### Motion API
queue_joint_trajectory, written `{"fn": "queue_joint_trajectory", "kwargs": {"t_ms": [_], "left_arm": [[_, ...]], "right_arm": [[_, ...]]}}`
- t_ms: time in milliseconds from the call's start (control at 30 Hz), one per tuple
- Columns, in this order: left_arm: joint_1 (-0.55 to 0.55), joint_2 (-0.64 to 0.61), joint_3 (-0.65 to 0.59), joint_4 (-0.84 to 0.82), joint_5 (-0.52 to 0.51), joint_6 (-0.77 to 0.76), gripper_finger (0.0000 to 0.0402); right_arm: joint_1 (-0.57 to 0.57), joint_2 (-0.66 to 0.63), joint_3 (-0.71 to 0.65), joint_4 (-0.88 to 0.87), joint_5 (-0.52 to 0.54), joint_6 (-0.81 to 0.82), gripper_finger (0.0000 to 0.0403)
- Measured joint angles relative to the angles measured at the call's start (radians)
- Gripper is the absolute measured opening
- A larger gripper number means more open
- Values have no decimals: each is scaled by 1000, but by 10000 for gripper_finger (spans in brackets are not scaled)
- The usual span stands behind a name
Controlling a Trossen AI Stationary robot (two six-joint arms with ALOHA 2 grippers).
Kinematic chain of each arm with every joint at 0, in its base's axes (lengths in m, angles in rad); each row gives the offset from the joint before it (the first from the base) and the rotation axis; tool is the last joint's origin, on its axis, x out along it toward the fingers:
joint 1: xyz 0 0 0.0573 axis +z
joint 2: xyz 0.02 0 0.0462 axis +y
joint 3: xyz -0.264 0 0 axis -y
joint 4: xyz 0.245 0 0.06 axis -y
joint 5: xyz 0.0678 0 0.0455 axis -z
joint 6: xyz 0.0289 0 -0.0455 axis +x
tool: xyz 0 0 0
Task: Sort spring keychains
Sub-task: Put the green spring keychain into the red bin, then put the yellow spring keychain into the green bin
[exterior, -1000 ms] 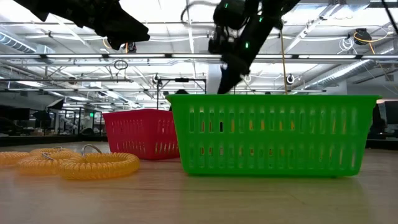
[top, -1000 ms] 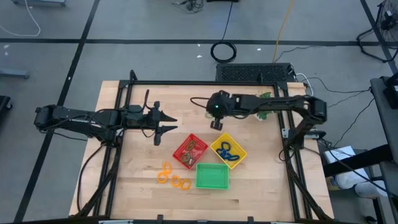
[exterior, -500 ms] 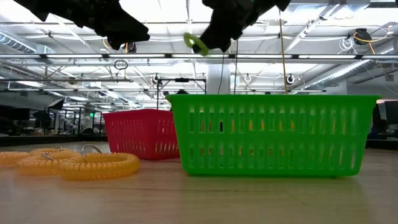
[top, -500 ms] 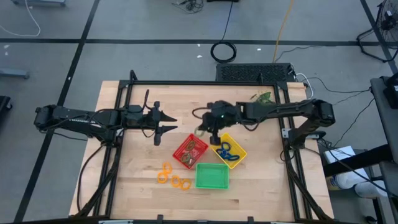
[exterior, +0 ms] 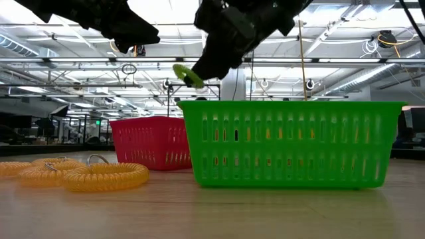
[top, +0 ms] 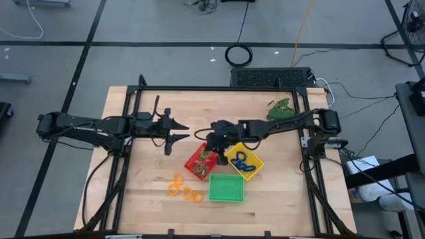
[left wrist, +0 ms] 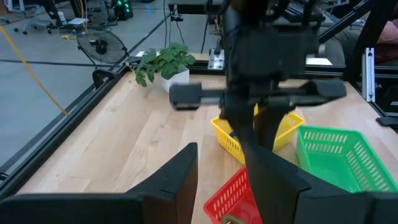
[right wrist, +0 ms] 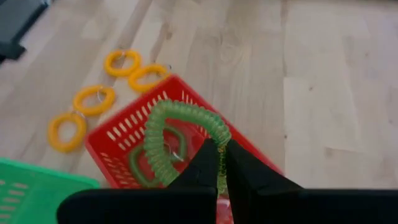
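My right gripper (right wrist: 219, 163) is shut on a green spring keychain (right wrist: 163, 127) and holds it above the red tray (top: 199, 164). That tray has another green keychain (right wrist: 138, 163) inside. In the low view the held keychain (exterior: 188, 75) hangs high over the trays. Blue keychains (top: 243, 161) lie in the yellow tray (top: 256, 161). Several orange keychains (top: 184, 188) lie flat on the table. My left gripper (top: 182, 133) waits open above the table, left of the red tray. My right gripper pinches one side of the green coil's ring (right wrist: 219, 138) between its two fingertips. The fingers come slanting down from the table's right. The rest of the ring sticks out past the fingertips, lifted clear above the red tray.
The green tray (top: 226, 188) stands near the front edge, beside the orange keychains. A leafy plant (top: 279, 108) sits at the far right. A dark frame (top: 133, 99) borders the table. Bare wood lies at the left and far side.
My right gripper has swung from near the plant toward the table's left and near edge, tipping its fingers downward. It has carried the green keychain over the red tray.
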Motion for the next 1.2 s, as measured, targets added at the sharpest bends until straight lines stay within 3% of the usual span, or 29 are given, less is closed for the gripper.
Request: {"fn": "queue_joint_trajectory", "kwargs": {"t_ms": [300,800,1200], "left_arm": [[0,0,0,0,0,0,141],[0,0,0,0,0,0,141],[0,0,0,17,0,0,141]], "right_arm": [[0,37,0,-1,0,1,5],[5,37,0,-2,0,74,51],[56,-14,0,-39,0,76,118]]}}
